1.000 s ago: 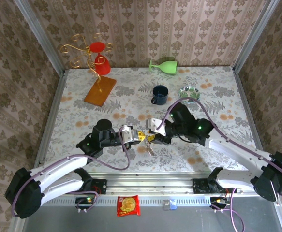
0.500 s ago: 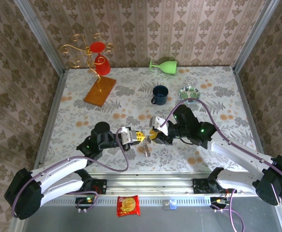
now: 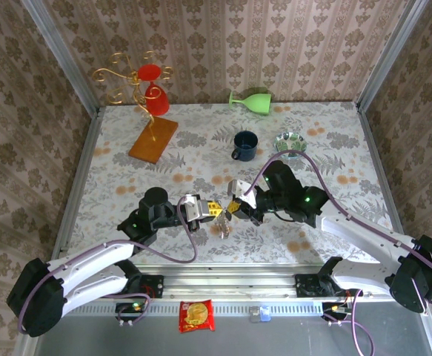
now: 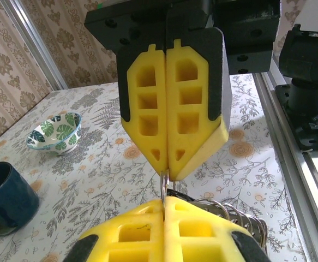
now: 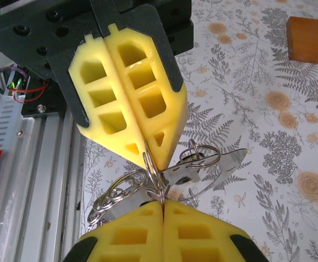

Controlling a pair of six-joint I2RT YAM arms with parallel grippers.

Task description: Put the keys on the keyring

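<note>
- Top external view: a blue mug (image 3: 244,144) stands upright on the table (image 3: 127,170), near a leaf-patterned bowl (image 3: 290,140); I cannot tell what either holds.
- A green goblet (image 3: 250,99) lies on its side at the far edge.
- A red packet (image 3: 196,315) lies below the table's near rail, its print too small to read.
- The left gripper (image 3: 214,210) and right gripper (image 3: 234,209) meet tip to tip over the table's near middle.
- Right wrist view: both pairs of jaws are clenched on the keyring (image 5: 152,176); the keys (image 5: 219,162) hang beside them, off the table.
</note>
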